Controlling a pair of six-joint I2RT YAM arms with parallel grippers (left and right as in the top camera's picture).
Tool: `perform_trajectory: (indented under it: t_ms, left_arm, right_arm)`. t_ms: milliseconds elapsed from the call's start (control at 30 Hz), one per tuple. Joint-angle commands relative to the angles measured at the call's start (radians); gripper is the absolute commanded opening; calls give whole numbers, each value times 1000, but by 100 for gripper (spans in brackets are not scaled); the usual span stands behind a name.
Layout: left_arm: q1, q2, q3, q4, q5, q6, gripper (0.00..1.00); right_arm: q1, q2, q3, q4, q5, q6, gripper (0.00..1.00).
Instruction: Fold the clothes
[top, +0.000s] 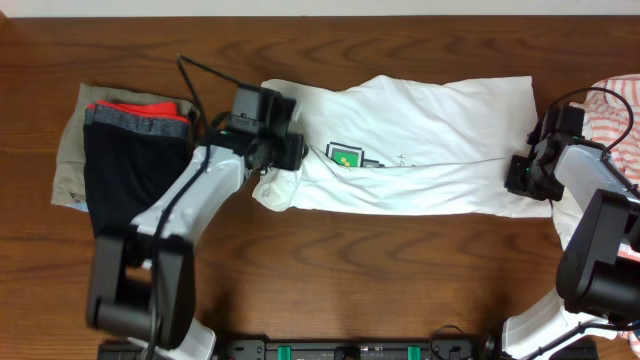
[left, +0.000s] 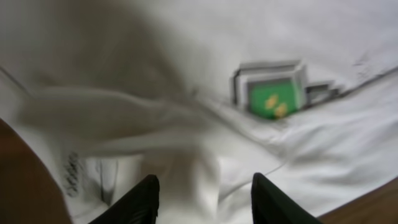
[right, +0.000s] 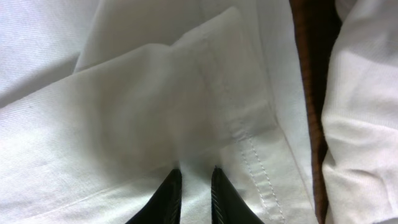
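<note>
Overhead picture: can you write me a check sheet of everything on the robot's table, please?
Surface: brown wooden table.
Job's things: white shirt spread across the middle, its green-and-black print showing; orange-striped garment at the right edge; folded pile of khaki, black and red-banded clothes on the left.
Clutter: nothing seen.
Grippers: left gripper open over the shirt's left end; right gripper slightly open at the shirt's right hem.
Cables: black cable loops off the left arm; another cable curves by the right arm.
Surroundings: black base rail at the near edge; nothing else seen.
</note>
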Motion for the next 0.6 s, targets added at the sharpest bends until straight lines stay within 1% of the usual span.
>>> perform_trajectory:
  t_ms: [0, 100, 267, 333, 433, 567]
  left_arm:
    - [6, 27, 0, -41, -5, 17, 50]
    - [22, 3, 0, -99, -14, 16, 54]
    - [68, -94, 0, -184, -136, 16, 61]
    - [92, -135, 0, -203, -152, 14, 64]
    - [126, -177, 0, -245, -155, -47, 67]
    - [140, -172, 0, -304, -138, -136, 73]
  right_arm:
    - [-10, 13, -26, -17, 18, 13, 16]
    - [-10, 13, -26, -16, 18, 13, 16]
    - [-10, 13, -26, -16, 18, 13, 16]
    - [-10, 13, -26, -16, 18, 13, 16]
    - [-10, 13, -26, -17, 18, 13, 16]
    - [-10, 13, -26, -16, 18, 13, 16]
